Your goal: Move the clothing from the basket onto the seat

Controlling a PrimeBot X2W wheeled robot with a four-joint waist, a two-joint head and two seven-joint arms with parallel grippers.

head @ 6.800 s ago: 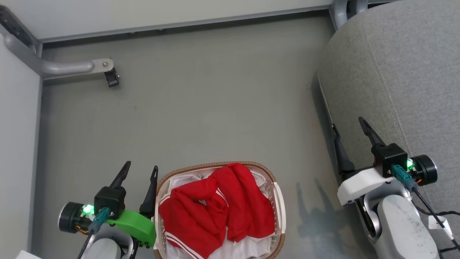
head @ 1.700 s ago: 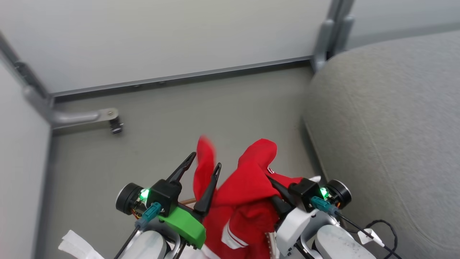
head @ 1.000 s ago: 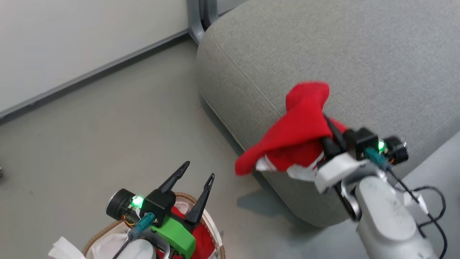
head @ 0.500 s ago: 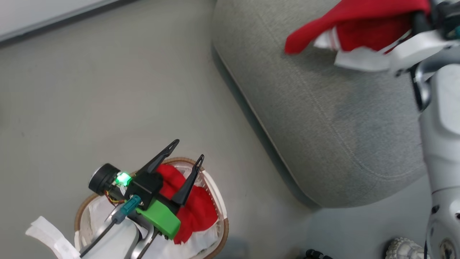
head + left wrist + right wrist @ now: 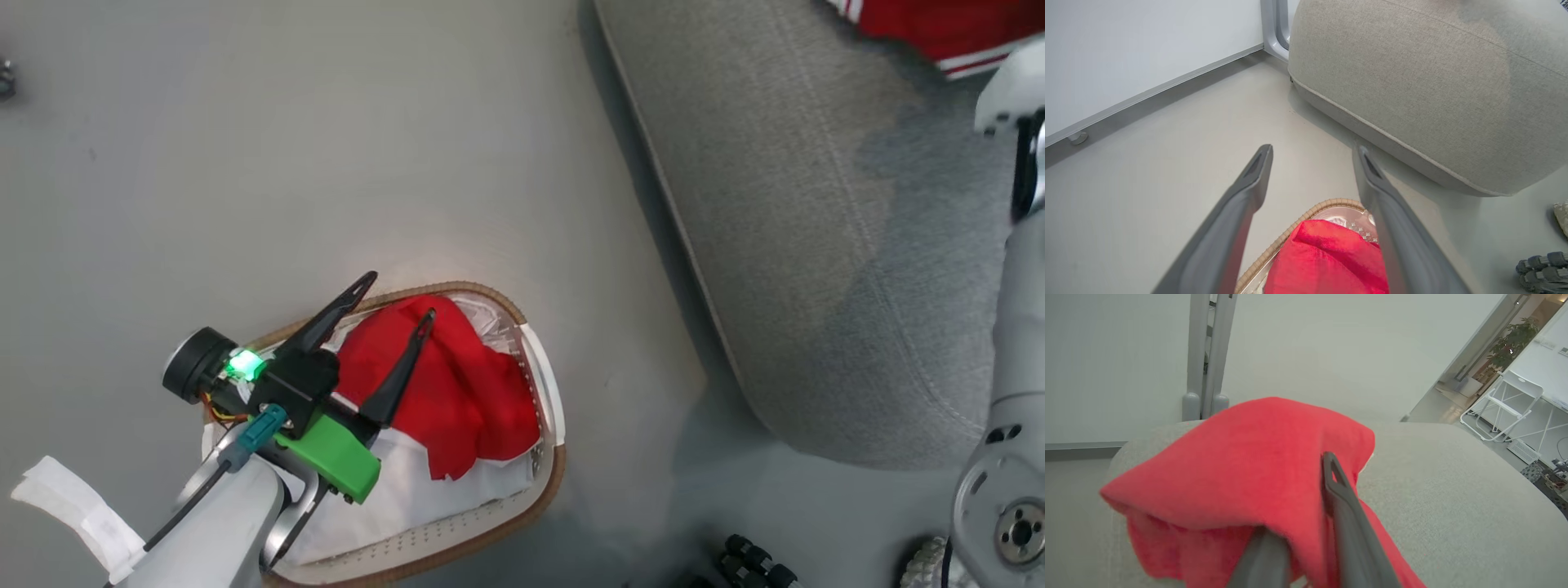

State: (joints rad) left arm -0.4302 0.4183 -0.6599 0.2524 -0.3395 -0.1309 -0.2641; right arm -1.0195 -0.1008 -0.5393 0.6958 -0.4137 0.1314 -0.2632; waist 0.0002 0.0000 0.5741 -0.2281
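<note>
I count 2 red garments here, a heaped garment (image 5: 465, 392) and a draped garment (image 5: 1237, 465). There is 1 basket (image 5: 469, 286) with 1 white liner (image 5: 408, 482), and 1 grey sofa cushion (image 5: 816, 204). The robot has 2 grippers, the left gripper (image 5: 400, 296) and the right gripper (image 5: 1302, 465), each with 2 dark fingers. Farther off stand 1 white folding chair (image 5: 1524, 384) and 1 potted plant (image 5: 1504, 355).

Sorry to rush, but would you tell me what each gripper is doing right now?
Left gripper: open, empty, above the basket.
Right gripper: red garment between its jaws over the seat; whether it is gripped cannot be told.
</note>
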